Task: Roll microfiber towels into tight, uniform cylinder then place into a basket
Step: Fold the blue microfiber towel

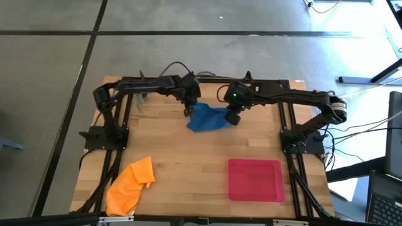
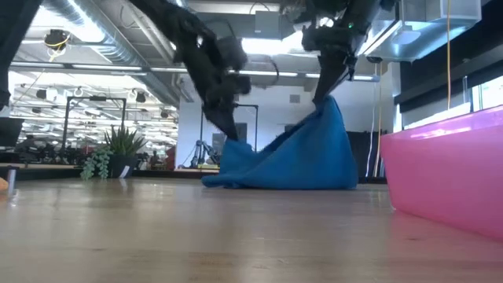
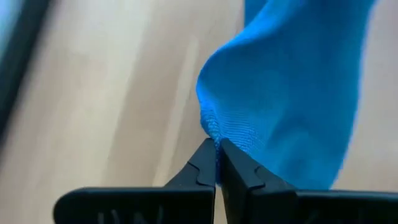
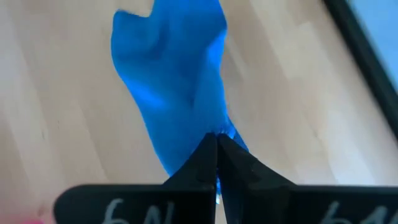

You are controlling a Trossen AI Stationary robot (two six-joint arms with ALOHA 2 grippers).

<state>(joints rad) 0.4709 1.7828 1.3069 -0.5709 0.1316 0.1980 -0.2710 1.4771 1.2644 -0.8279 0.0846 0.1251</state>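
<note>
The blue towel [image 1: 206, 118] is at the table's far middle, held at two ends by both grippers and bunched between them. My left gripper [image 1: 189, 110] is shut on its left end; my right gripper [image 1: 232, 117] is shut on its right end, held higher. The towel's lower part [image 2: 267, 179] rests on the table. The orange towel [image 1: 131, 184] lies crumpled at the near left. The red tray [image 1: 255, 180] lies flat at the near right. My left gripper pinches an edge of the blue towel [image 3: 214, 134] between its two fingertips, coming from above. That end is lifted a little and the cloth runs slack to the table. My right gripper pinches the towel's other end [image 4: 219, 134] between its fingertips from above. That end is lifted highest [image 2: 328, 106], and the cloth hangs down from it in a slope to the table.
The red tray's wall [image 2: 448, 173] stands close at the right in the low view. Black frame rails [image 1: 119, 150] run along the table's left and right sides. Bare wood lies between the blue towel and the tray.
</note>
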